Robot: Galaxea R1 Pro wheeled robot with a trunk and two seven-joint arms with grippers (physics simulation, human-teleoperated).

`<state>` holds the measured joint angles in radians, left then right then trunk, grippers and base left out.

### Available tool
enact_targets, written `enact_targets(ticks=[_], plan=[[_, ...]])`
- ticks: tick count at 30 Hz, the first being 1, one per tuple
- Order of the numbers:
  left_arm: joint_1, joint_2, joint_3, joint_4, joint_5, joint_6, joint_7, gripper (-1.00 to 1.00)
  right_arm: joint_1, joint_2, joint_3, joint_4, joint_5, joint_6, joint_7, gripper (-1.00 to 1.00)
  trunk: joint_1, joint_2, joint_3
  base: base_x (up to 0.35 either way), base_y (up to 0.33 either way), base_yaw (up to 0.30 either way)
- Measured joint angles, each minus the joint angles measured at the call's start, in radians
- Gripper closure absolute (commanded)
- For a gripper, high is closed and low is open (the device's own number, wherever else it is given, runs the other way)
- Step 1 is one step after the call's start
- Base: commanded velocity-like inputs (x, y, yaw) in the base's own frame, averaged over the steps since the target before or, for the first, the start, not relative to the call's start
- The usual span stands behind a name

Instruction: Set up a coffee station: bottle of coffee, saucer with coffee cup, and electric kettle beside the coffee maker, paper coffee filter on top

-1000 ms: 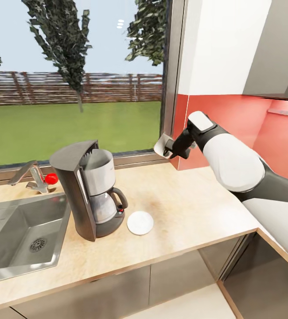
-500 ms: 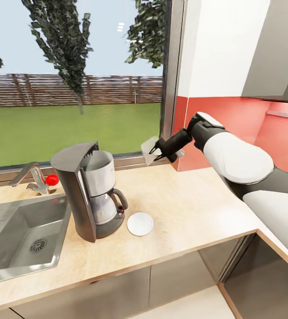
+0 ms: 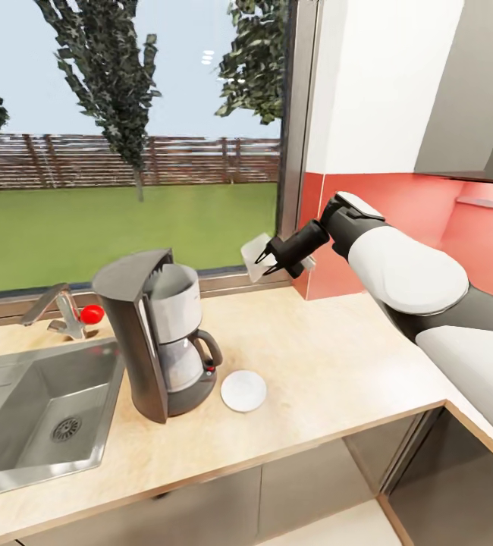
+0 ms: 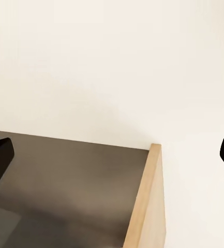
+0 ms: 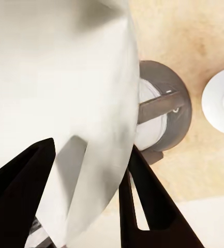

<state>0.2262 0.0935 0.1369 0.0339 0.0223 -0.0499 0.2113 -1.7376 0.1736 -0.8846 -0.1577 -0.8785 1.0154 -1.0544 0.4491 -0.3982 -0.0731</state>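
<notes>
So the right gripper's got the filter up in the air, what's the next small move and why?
Probably carry the filter left and down toward the coffee maker. The right gripper holds it pinched above the countertop, off to the maker's right and higher than its open silver basket. The saucer already lies beside the maker, so the filter going on top looks like the step at hand.

One coffee maker (image 3: 158,334), one saucer (image 3: 243,390), one paper filter (image 3: 254,249)
</notes>
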Motion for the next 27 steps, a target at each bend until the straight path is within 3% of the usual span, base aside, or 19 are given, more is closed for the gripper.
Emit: enact_targets(ticks=[10, 22, 27], plan=[[0.000, 0.000, 0.002, 0.000, 0.000, -0.001, 0.000, -1.00, 0.000, 0.000, 0.001, 0.002, 0.000, 0.000, 0.000, 1.00, 0.000, 0.000, 0.016, 0.154, 0.231, 0.000], [0.000, 0.000, 0.002, 0.000, 0.000, -0.001, 0.000, -1.00, 0.000, 0.000, 0.002, 0.003, 0.001, 0.000, 0.000, 1.00, 0.000, 0.000, 0.034, 0.008, 0.014, 0.000], [0.000, 0.000, 0.002, 0.000, 0.000, -0.003, 0.000, -1.00, 0.000, 0.000, 0.002, 0.003, 0.002, 0.000, 0.000, 1.00, 0.001, 0.000, 0.042, -0.202, 0.007, 0.000]])
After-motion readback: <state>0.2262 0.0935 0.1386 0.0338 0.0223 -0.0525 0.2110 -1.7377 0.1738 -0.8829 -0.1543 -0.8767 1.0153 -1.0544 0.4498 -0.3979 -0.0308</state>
